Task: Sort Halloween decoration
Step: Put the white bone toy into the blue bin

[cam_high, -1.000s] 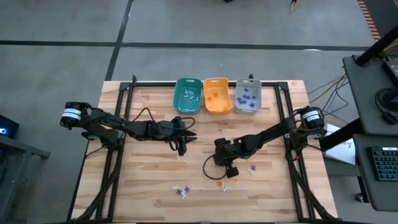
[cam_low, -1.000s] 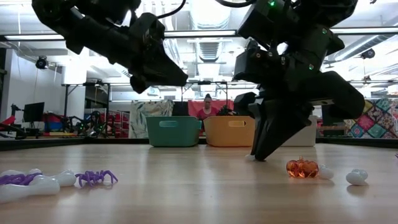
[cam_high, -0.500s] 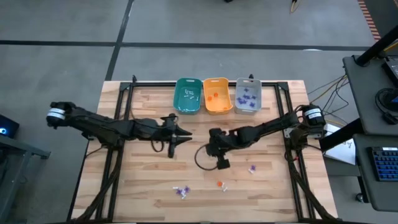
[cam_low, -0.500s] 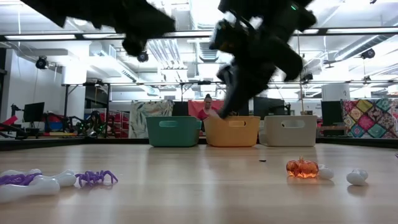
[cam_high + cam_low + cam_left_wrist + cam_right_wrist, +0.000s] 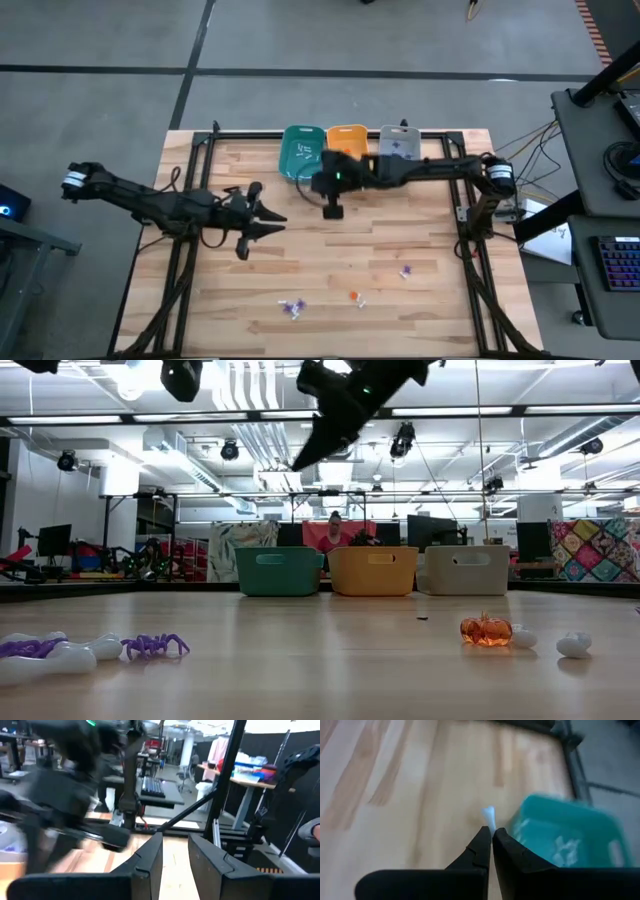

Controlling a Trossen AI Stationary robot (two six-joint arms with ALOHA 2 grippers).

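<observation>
From above, the right gripper hangs over the table just in front of the teal bin, its arm stretched across from the right side. The orange bin and the grey bin stand in a row beside the teal one at the far edge. The left gripper sits over the left half of the boards, well apart from the bins. Loose trinkets lie near the front edge: a purple piece, an orange pumpkin with a white bit just beside it, and another purple piece.

At table height, the right arm's dark gripper hangs high above the teal bin. On the wood lie a purple spider, white pieces to its side, the orange pumpkin and a white trinket near it.

In the left wrist view, the left gripper has its two fingers parted by a narrow gap with bare wood showing between them; nothing is held there.

In the right wrist view, the right gripper is clenched, fingertips nearly meeting, pinching a small white trinket that sticks out beyond the tips. The teal bin lies just beyond it, with white pieces inside.
</observation>
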